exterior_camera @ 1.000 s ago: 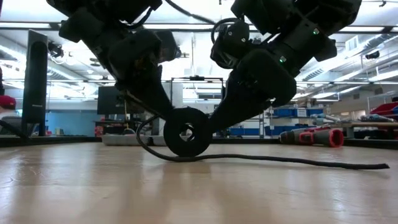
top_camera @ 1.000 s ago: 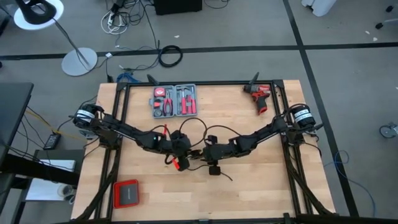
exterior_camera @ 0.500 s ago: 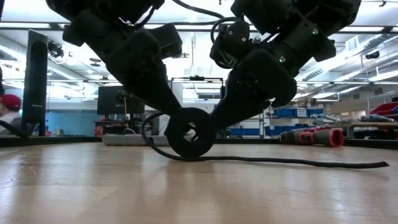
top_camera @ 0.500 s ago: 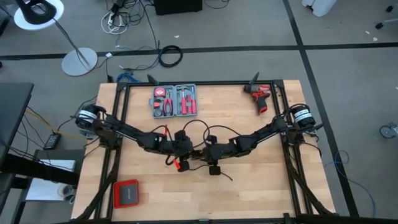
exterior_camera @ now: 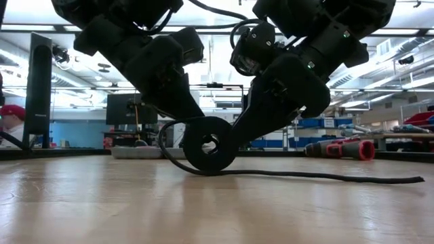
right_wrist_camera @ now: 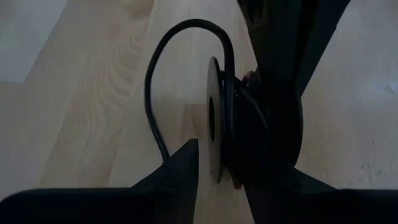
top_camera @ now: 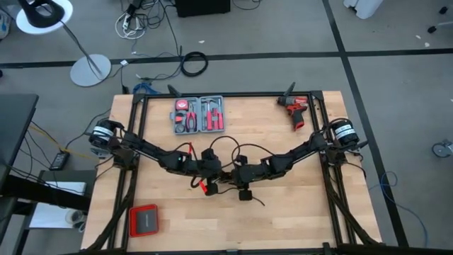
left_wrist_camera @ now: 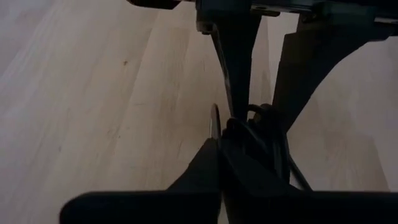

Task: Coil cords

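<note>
centrally on the wooden table (top_camera: 297,212), both arms meet over a small black spool (exterior_camera: 210,144) with thin black cable (exterior_camera: 319,175) trailing away. right gripper (top_camera: 241,177) clamps the spool; left gripper (top_camera: 210,172) is pinched closed on cable beside it. winding seems underway; next, another wrap.

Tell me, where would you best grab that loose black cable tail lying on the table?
Probably near the spool, where the cable rises off the wood: come from above, fingers straddling it. Farther out the cable lies flat on the table, leaving little to pinch.
</note>
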